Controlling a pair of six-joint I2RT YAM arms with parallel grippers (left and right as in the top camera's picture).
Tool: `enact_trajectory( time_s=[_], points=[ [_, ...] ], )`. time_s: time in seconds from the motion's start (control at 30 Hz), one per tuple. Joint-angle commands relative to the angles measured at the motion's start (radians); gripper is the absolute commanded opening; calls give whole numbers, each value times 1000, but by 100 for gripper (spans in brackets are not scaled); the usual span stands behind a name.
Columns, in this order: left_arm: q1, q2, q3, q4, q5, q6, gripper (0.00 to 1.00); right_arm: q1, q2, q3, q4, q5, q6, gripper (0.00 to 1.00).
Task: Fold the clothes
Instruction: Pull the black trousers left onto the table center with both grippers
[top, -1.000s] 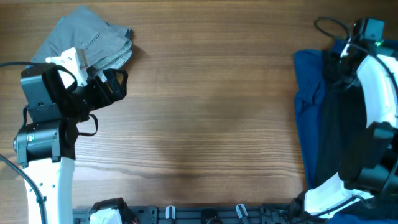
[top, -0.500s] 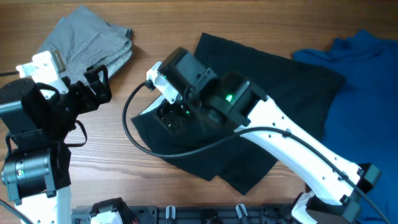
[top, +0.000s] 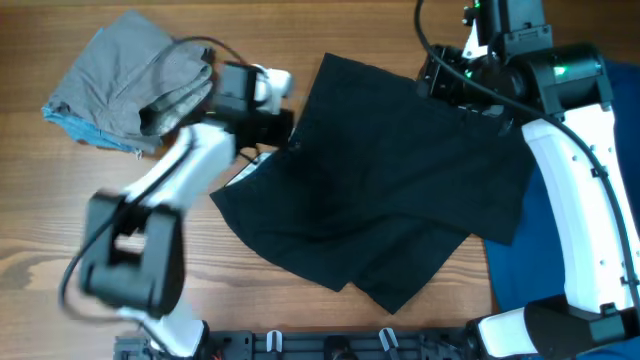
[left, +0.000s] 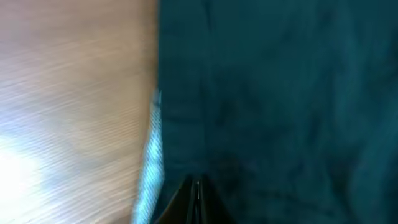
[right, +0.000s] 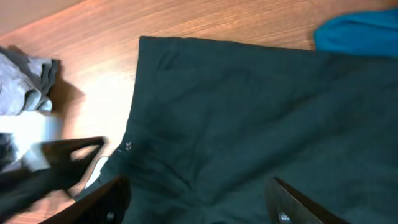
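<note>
The clothes lie on the wooden table. Black shorts (top: 380, 190) are spread out in the middle, a whitish band (left: 149, 162) showing along their left edge. My left gripper (top: 288, 128) reaches that upper left edge; its fingers (left: 198, 199) are shut, above the black fabric beside the band. My right gripper (top: 440, 85) hovers over the shorts' far right part, open, with its fingers (right: 106, 199) spread wide over black cloth (right: 236, 118) and nothing between them. A crumpled grey garment (top: 130, 80) sits at the far left. A blue garment (top: 512, 275) lies at the right, partly under the shorts.
A strip of blue cloth (top: 80, 125) peeks out under the grey garment. Bare wood (top: 60, 200) lies to the left of the shorts. A black rail with clips (top: 330, 345) runs along the near edge.
The left arm has swung from the left side over to the shorts' edge and shut there. The right arm has pulled back from the shorts' left part to the far right, jaws open.
</note>
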Motion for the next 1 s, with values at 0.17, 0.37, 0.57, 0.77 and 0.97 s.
enact_trajectory(
  time_s=[0.17,0.37,0.57,0.77,0.97],
  points=[
    [-81,318,5,99,-329,-113,4,-8,2,3,-36,-22,22,73],
    [303,305,14,88,-438,-286,4,-8,82,-92,-52,-4,-3,73],
    [432,258,14,87,-173,-272,4,-8,259,-217,32,-7,-37,73],
    [431,32,14,30,-105,-238,10,-8,491,-219,275,-42,-134,66],
    [363,-220,14,-204,-46,-62,19,-64,545,-219,682,9,-71,61]
  ],
)
